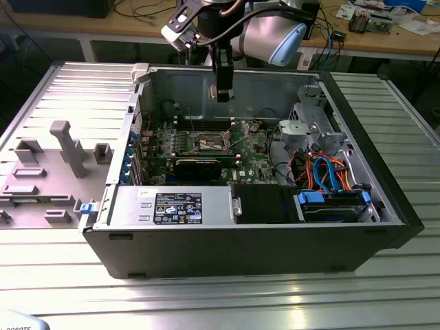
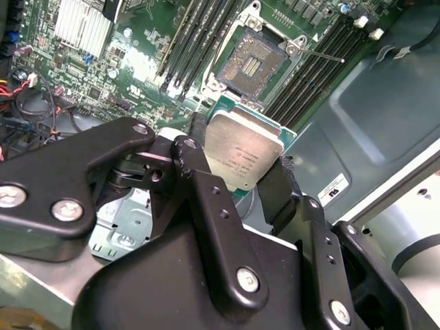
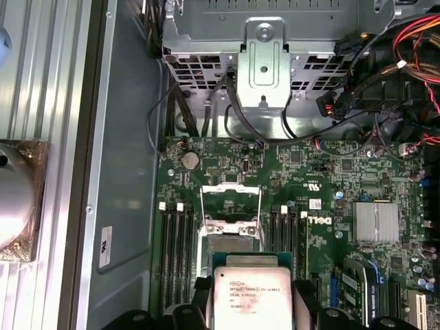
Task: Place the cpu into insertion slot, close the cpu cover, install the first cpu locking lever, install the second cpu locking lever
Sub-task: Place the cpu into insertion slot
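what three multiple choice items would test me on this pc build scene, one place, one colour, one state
1. Where is the cpu? A in a person's hand; B held in the gripper; C in a plastic bag.
2. What colour is the motherboard? A blue; B red; C green.
3. How is the insertion slot? A empty and uncovered; B filled; C covered.
Key: B, the gripper clamps its edges; C, green shows around the slot; A, its bare contacts show, nothing on them.
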`<state>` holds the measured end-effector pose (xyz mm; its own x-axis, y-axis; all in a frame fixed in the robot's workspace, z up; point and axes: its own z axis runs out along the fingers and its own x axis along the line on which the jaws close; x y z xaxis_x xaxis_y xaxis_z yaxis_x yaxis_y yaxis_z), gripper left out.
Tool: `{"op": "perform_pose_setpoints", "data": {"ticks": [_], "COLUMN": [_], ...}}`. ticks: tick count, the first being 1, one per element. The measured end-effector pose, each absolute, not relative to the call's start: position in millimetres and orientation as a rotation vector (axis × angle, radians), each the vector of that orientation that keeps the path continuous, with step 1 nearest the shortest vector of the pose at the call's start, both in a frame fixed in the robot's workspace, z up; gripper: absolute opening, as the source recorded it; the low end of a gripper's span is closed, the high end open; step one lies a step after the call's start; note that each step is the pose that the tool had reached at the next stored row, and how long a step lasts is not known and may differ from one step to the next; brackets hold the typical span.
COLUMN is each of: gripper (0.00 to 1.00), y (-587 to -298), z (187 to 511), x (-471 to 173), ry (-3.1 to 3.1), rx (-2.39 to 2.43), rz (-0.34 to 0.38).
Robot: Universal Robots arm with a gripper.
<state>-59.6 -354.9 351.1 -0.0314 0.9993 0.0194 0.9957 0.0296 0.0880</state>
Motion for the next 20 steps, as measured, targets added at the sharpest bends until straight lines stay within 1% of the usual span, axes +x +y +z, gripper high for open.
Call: {"op": "perform_pose_setpoints", "data": {"ticks": [20], "gripper": [0.55], "y": [-355], "z": [338], "x": [-61], "ry": [2.215], "rx": [2.157], "rz": [0.118]}}
